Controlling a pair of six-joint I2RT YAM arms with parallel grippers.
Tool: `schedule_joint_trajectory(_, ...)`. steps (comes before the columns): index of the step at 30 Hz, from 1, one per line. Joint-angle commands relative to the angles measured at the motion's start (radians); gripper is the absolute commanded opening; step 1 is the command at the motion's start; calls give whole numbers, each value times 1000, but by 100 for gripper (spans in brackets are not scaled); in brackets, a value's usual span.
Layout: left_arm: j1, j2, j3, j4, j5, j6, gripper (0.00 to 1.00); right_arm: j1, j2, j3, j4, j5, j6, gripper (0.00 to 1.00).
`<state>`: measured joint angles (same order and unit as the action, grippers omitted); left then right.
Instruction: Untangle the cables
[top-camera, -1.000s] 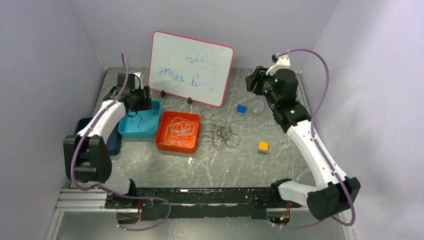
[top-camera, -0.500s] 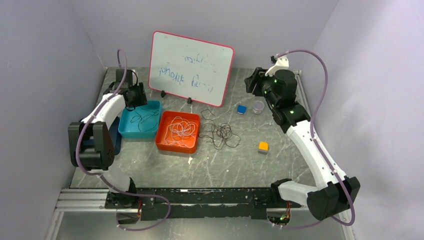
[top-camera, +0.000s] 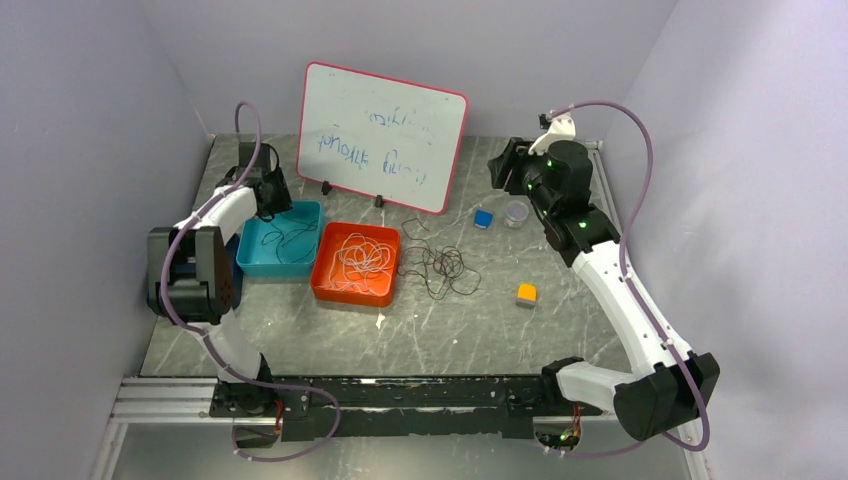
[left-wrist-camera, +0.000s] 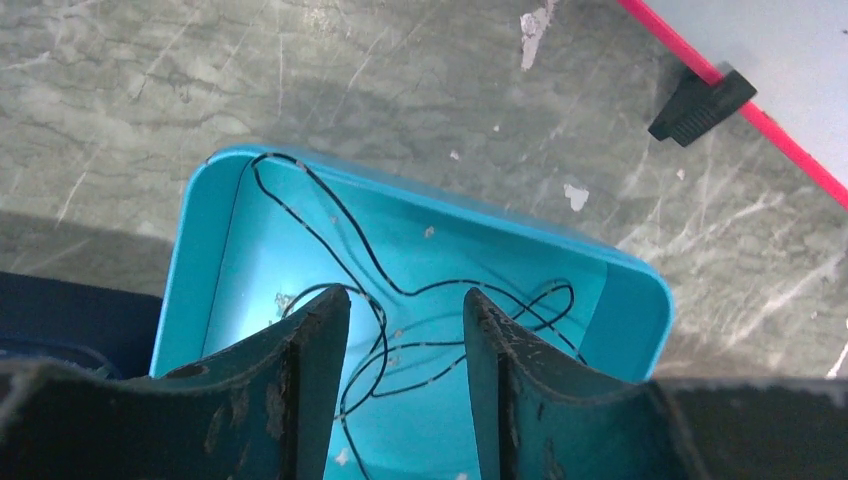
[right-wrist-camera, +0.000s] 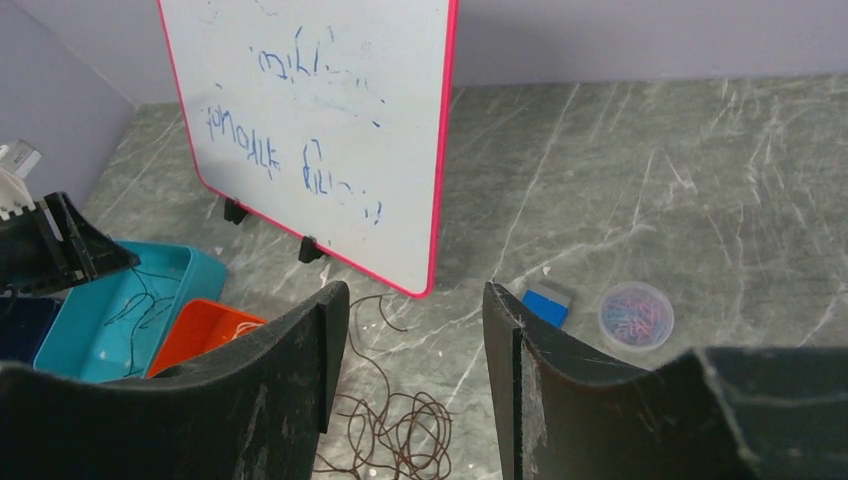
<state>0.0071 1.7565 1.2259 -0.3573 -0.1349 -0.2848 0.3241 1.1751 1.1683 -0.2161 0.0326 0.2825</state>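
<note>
Nearest the arm bases, to the right of the orange tray and well apart from it, we see a small orange cube on the table. The orange tray itself holds a white cable bunched in loose curls. Just beside the tray's right wall, a brown cable lies on the bare table in a tangle of loops, one strand trailing toward the back. Against the tray's left side sits a teal tray, and a thin black cable winds across its floor. The left gripper hangs over the far-left part of that teal tray. Its fingers stand apart and nothing is pinched between them; the black cable lies below, untouched. Farther back and to the right of the orange tray, we find a blue block with a clear round tub beside it. The right gripper hovers above them, fingers apart and holding nothing. Behind the orange tray stands a whiteboard with a pink rim.
</note>
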Motion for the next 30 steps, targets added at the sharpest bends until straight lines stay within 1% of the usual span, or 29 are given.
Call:
schedule_joint_trajectory(1, 13, 42, 5, 87, -15, -18, 50, 3, -13, -1, -15, -5, -21, 55)
schedule_joint_trajectory(5, 13, 84, 22, 98, -6, -18, 47, 3, -19, -6, -17, 0, -23, 55)
schedule_joint_trajectory(8, 14, 98, 25, 115, -12, -8, 41, 4, -23, -9, -16, 0, -23, 55)
schedule_joint_trajectory(14, 13, 111, 32, 108, -28, 0, 17, 4, -31, -19, -17, -3, -21, 56)
schedule_joint_trajectory(17, 13, 99, 19, 90, -19, -12, 7, 5, -35, -25, -16, -3, -20, 56)
schedule_joint_trajectory(30, -5, -12, -118, 36, 83, -72, 7, 4, -30, -39, 0, -17, -13, 56)
